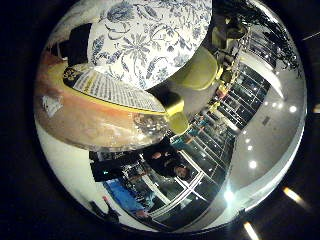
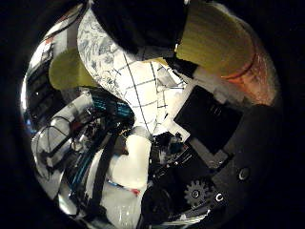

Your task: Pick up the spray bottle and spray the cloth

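Observation:
The spray bottle [image 1: 95,105] lies close against my palm and fills much of the right little finger side palm view. It has an orange translucent body and a printed label. The blue-and-white floral cloth [image 1: 150,35] spreads out just beyond the bottle. In the right thumb side palm view the bottle's yellow part [image 2: 221,43] sits between black and white parts of my right hand [image 2: 138,167], whose fingers curl round it. The floral cloth [image 2: 100,48] shows past them.
Behind the bottle the right little finger side palm view shows a room with shelving [image 1: 235,105] and ceiling lights [image 1: 270,100]. Dark furniture [image 1: 150,165] stands further off. What the cloth lies on is hidden.

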`<state>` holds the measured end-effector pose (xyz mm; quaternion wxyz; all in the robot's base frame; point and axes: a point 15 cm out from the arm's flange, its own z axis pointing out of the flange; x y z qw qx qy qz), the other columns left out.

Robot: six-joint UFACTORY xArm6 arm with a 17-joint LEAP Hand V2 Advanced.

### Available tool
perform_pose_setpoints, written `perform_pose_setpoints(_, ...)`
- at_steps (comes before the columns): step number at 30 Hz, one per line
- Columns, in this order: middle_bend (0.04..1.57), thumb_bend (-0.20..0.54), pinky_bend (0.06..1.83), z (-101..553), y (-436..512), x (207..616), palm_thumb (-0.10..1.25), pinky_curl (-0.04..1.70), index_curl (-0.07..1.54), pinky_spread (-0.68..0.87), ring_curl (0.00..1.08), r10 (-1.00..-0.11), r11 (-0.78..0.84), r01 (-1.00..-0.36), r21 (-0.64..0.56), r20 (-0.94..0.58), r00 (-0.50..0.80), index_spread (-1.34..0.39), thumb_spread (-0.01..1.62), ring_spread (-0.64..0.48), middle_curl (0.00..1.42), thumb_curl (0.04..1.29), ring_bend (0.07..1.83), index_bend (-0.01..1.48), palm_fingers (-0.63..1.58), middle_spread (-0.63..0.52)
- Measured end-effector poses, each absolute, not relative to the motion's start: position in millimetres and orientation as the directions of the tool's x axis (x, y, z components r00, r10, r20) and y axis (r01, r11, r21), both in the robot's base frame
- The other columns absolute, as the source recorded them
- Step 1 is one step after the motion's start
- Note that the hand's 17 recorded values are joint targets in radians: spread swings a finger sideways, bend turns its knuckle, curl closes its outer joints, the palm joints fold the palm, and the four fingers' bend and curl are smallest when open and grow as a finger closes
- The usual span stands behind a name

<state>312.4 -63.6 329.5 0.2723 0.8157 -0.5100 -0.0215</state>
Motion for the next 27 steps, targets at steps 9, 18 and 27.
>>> perform_pose_setpoints(9,1.37,-0.014,1.04,368.5,-27.8,348.3,1.01,1.20,0.68,-0.25,0.63,-0.902,-0.371,-0.878,0.302,0.109,0.419,-0.20,1.09,-0.17,0.60,0.56,1.44,1.19,1.20,-0.09)
perform_pose_setpoints(18,1.37,-0.014,1.05,380.2,0.1,373.5,1.01,1.19,0.68,-0.24,0.63,-0.919,-0.385,-0.885,0.262,-0.017,0.395,-0.19,1.09,-0.17,0.60,0.56,1.45,1.19,1.20,-0.09)
perform_pose_setpoints(27,1.37,-0.013,1.05,371.4,26.0,375.2,1.01,1.19,0.68,-0.24,0.62,-0.923,-0.384,-0.887,0.255,-0.100,0.371,-0.19,1.09,-0.17,0.61,0.56,1.45,1.19,1.20,-0.09)
